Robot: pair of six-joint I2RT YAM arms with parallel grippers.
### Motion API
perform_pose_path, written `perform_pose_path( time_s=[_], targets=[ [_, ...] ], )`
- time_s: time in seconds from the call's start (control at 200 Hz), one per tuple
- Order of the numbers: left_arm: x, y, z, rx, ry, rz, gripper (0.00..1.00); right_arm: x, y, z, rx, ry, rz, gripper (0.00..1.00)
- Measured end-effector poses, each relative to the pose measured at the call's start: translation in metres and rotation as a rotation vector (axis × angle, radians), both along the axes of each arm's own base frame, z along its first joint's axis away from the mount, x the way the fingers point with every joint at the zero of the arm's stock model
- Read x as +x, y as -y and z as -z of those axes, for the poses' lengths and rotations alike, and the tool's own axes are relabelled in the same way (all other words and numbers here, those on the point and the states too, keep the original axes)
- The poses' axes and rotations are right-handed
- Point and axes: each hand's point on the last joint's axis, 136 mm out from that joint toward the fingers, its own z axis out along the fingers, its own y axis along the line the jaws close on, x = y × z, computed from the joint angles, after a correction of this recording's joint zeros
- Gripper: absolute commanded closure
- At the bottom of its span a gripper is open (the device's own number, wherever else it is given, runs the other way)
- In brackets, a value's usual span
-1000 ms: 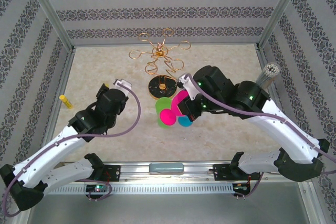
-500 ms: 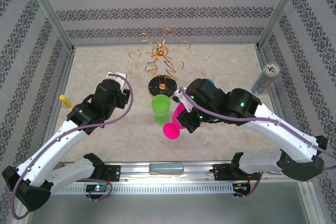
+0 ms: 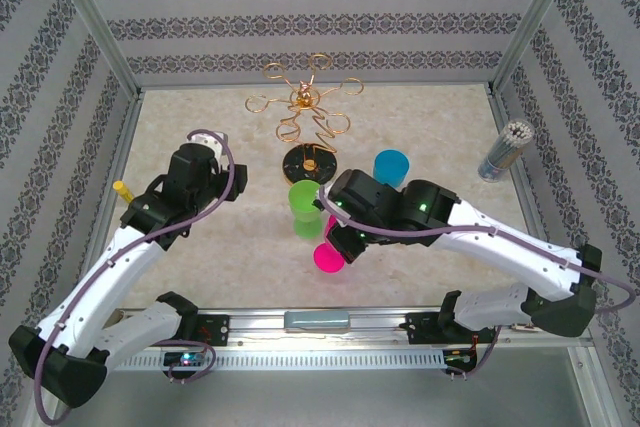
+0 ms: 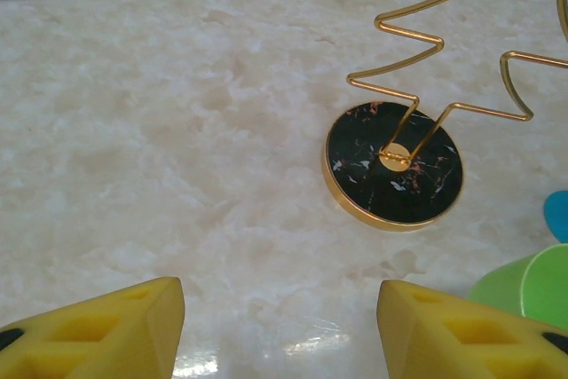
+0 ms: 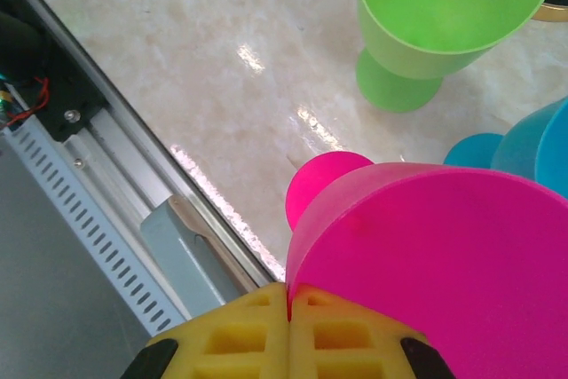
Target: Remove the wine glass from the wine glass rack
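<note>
Right now my right claw point(image 5: 288, 308) is clamped on the rim of the pink plastic wine glass point(image 5: 435, 246), the thin wall caught between its two yellow pads. I judge a rim pinch suits this light cup, since the bowl is too wide to span. The glass hangs tilted below the claw, with its round foot toward the table's near rail point(image 5: 177, 246). I cannot tell whether the foot touches the marbled table top point(image 4: 133, 130).

Ahead of that claw a lime green plastic wine glass point(image 5: 444, 6) stands upright on its foot. A blue plastic wine glass point(image 5: 532, 148) stands off to the side, past the pink bowl. The gold wire wine glass rack point(image 4: 393, 166) stands further out, beyond the green one and well apart from my grip. As far as I can see, none of its rings carries a glass. So the pink one is off the rack, and I reckon it only needs setting down beside the others.

My left claw point(image 4: 280, 335) hangs with its jaws apart and nothing between them. The rack's dark round base lies ahead of it and a little to its right, perhaps so it can steady the stand.
</note>
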Motion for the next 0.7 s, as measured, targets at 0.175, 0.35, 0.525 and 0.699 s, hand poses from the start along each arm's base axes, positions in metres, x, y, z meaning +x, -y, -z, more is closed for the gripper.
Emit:
perform_pose_path(
  time_s=[0.175, 0.35, 0.525, 0.699],
  targets=[
    [0.002, -0.003, 0.003, -0.082, -0.031, -0.013, 0.40, 0.003, -0.007, 0.010, -0.029, 0.018, 0.005, 1.00],
    [0.005, -0.002, 0.004, -0.164, -0.050, -0.014, 0.40, 0.003, -0.013, 0.025, -0.079, 0.034, -0.002, 1.00],
    [0.007, -0.003, 0.006, -0.226, -0.064, -0.021, 0.40, 0.001, -0.019, 0.047, -0.143, 0.035, -0.007, 1.00],
    [0.007, -0.002, 0.006, -0.249, -0.068, -0.018, 0.40, 0.002, -0.019, 0.062, -0.172, 0.034, 0.007, 1.00]
  ],
)
